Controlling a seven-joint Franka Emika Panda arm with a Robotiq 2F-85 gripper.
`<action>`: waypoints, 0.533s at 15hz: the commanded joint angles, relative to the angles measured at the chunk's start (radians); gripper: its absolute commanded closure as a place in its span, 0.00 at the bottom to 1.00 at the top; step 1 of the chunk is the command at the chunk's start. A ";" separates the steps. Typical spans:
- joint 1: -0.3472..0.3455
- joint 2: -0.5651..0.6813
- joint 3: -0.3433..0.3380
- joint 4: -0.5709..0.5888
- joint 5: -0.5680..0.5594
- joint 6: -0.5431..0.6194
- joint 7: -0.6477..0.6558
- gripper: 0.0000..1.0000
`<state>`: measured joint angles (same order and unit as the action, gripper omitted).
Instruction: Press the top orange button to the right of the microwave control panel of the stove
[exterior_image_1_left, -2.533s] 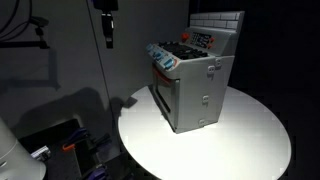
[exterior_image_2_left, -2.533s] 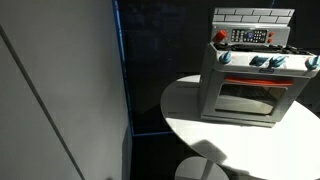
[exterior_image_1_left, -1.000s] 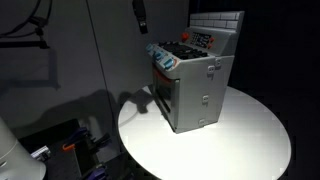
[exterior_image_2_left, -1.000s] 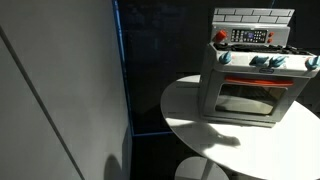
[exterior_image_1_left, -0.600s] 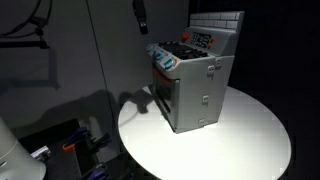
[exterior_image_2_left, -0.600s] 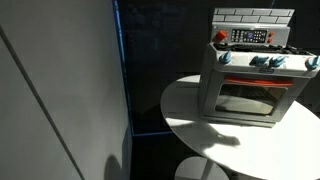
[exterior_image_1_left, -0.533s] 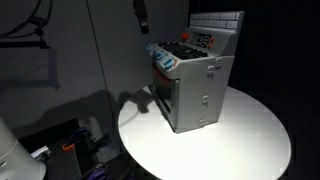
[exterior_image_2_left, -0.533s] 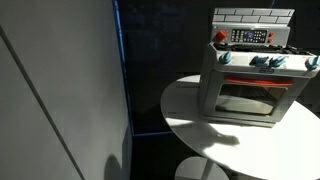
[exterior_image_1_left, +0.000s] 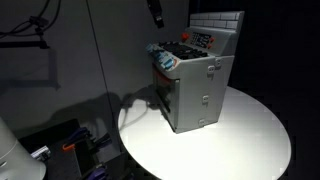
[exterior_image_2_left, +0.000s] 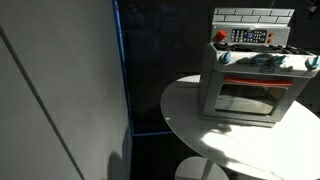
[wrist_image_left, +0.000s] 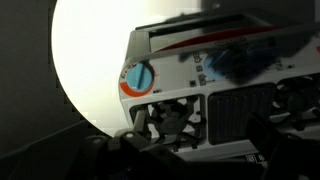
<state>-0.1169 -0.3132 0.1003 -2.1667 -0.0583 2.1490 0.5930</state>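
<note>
The grey toy stove (exterior_image_1_left: 195, 85) stands on a round white table (exterior_image_1_left: 250, 140) and shows in both exterior views (exterior_image_2_left: 250, 85). Its control panel (exterior_image_2_left: 250, 36) sits on the white tile-patterned back, with a red knob (exterior_image_2_left: 221, 36) to the left; the orange buttons are too small to make out. My gripper (exterior_image_1_left: 155, 12) hangs high, just beside the stove's knob side. In the wrist view my gripper (wrist_image_left: 195, 142) is open and empty above the stove top, over a black burner (wrist_image_left: 170, 118) and a grill (wrist_image_left: 235, 112). A blue knob (wrist_image_left: 138, 77) lies further off.
A dark wall panel (exterior_image_2_left: 60, 90) fills the side away from the stove. Cables hang high at the left, and small items (exterior_image_1_left: 70, 145) lie low beside the table. The table edge (exterior_image_2_left: 180, 125) is bare in front of the stove.
My gripper has moved sideways toward the stove and now hangs nearer its top. Its shadow has slid across the table onto the stove. The stove has not moved.
</note>
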 joint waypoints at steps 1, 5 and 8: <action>-0.014 0.086 -0.003 0.084 -0.059 0.035 0.068 0.00; -0.011 0.171 -0.016 0.148 -0.118 0.059 0.135 0.00; 0.000 0.236 -0.035 0.197 -0.145 0.069 0.173 0.00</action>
<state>-0.1293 -0.1508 0.0851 -2.0479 -0.1696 2.2160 0.7191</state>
